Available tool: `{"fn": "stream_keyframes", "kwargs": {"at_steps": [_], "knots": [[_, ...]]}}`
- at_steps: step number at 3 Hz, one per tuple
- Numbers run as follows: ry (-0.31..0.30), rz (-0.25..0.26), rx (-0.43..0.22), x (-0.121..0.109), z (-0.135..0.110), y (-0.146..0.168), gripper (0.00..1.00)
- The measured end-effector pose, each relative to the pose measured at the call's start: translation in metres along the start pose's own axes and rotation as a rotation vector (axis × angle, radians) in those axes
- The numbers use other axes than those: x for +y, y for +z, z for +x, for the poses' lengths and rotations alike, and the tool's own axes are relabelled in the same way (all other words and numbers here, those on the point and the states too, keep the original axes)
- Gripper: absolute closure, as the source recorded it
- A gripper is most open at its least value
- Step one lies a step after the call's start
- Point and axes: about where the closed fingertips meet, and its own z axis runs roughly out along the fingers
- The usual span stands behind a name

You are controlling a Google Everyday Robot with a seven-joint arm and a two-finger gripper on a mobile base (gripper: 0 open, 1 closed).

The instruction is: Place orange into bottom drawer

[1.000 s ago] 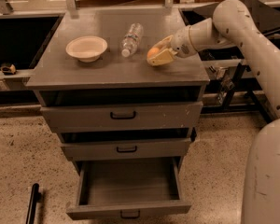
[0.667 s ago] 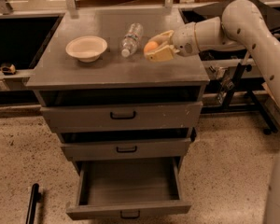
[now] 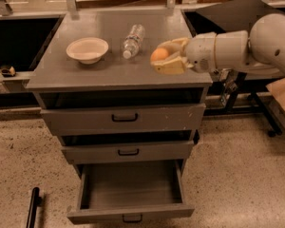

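The orange (image 3: 158,54) is small and round and sits between the cream fingers of my gripper (image 3: 162,57). The gripper is shut on it and holds it just above the right part of the grey cabinet top (image 3: 85,75), reaching in from the right on the white arm (image 3: 237,46). The bottom drawer (image 3: 130,213) is the lowest of three. It is pulled open, and its deep grey tray shows nothing inside. It lies well below and a little left of the gripper.
A cream bowl (image 3: 87,49) stands on the cabinet top at the left. A clear water bottle (image 3: 132,41) lies just left of the gripper. The top drawer (image 3: 123,118) and middle drawer (image 3: 128,152) are each open a little. A dark bar (image 3: 32,207) lies on the floor at the lower left.
The gripper has lifted slightly over the cabinet top with the orange held in it. The view has not shifted. The drawers, bowl and bottle have not moved.
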Motion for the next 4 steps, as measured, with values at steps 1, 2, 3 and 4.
{"fn": "stream_keyframes", "kwargs": {"at_steps": [1,2,3,4], "knots": [[0.082,-0.109,0.119,0.068,0.043,0.021,1.0],[0.119,-0.178,0.161,0.102,0.071,0.037,1.0],[0.089,-0.159,0.098,0.105,0.092,0.057,1.0],[0.069,-0.137,0.023,0.115,0.156,0.101,1.0]]}}
